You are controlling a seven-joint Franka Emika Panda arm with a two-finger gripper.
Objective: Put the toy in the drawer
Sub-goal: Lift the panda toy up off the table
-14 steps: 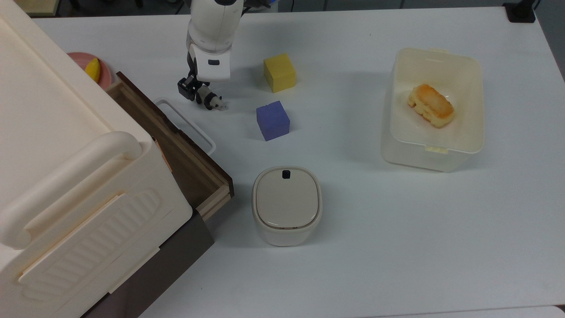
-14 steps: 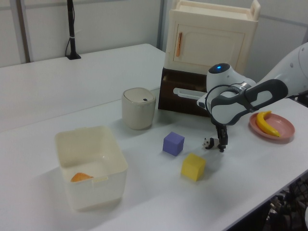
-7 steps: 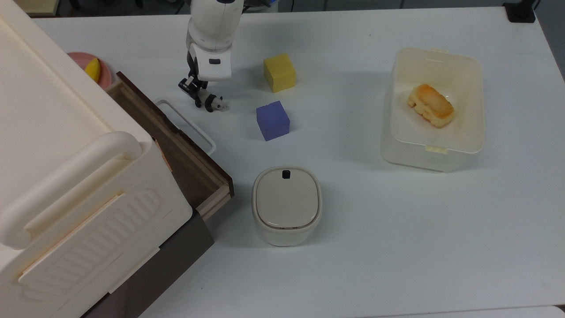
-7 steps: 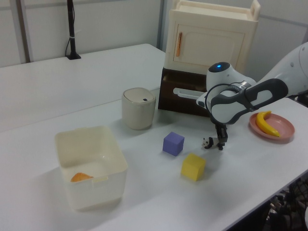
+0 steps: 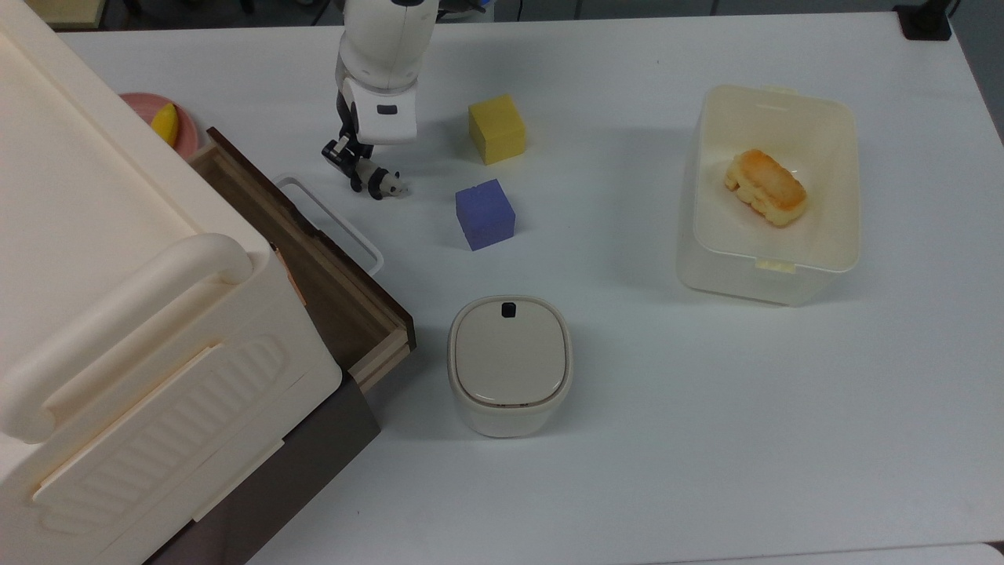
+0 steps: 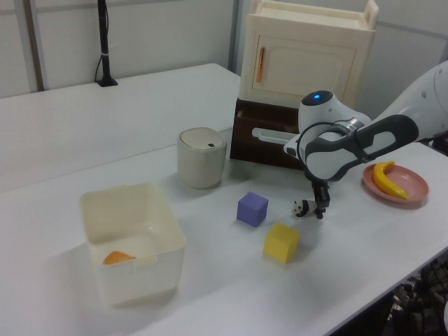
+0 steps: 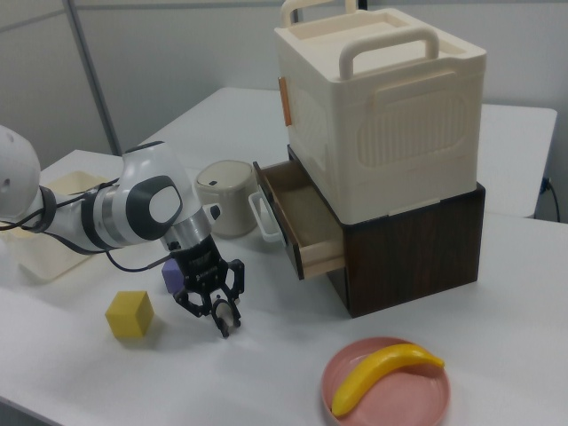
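The tool (image 5: pixel 367 177) is closed on the panda toy (image 5: pixel 386 185), holding it just above the white tabletop (image 5: pixel 627 439), with the open drawer (image 5: pixel 314 267) just to the top view's left of it and the purple-blue cube (image 5: pixel 485 213) to the top view's right.

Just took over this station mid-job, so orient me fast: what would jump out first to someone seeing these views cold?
The end effector is down at the table beside the tiny panda toy, near the top view's upper left. Right by it, the drawer stands pulled open under the big cream cabinet, its white loop handle toward the toy. A yellow cube and a purple-blue cube sit just to the top view's right of the toy.
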